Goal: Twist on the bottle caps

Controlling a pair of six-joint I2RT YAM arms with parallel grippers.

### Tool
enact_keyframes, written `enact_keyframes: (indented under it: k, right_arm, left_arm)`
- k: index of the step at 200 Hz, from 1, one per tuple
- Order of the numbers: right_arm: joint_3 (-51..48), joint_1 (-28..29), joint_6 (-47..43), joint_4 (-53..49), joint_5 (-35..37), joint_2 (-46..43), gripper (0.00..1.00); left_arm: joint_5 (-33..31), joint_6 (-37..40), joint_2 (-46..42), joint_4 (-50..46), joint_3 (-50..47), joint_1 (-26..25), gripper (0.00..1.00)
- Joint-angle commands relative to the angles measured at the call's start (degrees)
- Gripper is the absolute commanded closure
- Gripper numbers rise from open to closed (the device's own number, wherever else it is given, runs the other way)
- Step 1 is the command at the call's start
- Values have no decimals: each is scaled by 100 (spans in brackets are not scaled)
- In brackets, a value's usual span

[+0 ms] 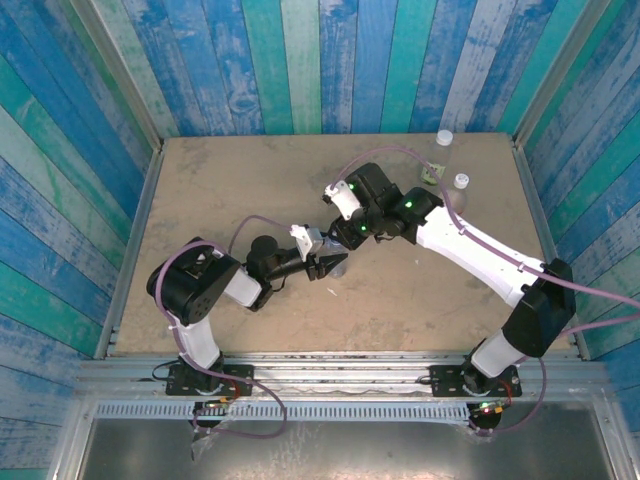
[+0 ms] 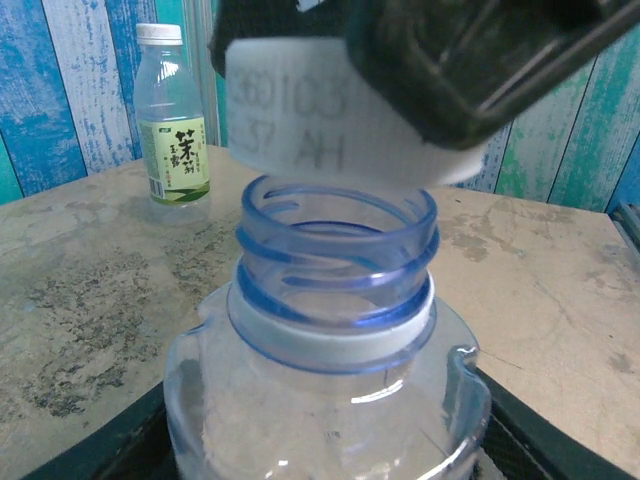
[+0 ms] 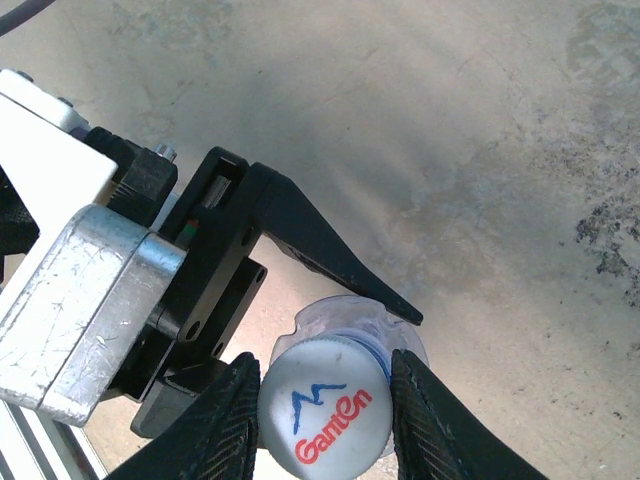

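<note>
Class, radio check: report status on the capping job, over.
Left gripper shut on plain bottle. Right gripper shut on cap, poised at the open neck, threads bare. Nothing between them.

Open table (image 1: 220,190) left and front; two capped bottles (image 1: 440,157) far right

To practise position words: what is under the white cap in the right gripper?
The open threaded neck of the bluish bottle, directly beneath the white cap. Whether they touch is unclear; its base is hidden.

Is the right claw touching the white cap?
Touching. The right wrist view shows the white cap squeezed between the fingers of the right gripper, one pressed against each side.
</note>
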Motion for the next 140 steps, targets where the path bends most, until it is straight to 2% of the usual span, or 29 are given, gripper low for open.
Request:
enact_keyframes:
  k: [1,140]
  right_arm:
    - [44,-23,-102,-165,17,72,63]
    - [95,-48,54,-247,262,345,64]
  left_arm:
    - [87,-15,189,27,115,24,38]
    - [106,66,207,-145,144,25,39]
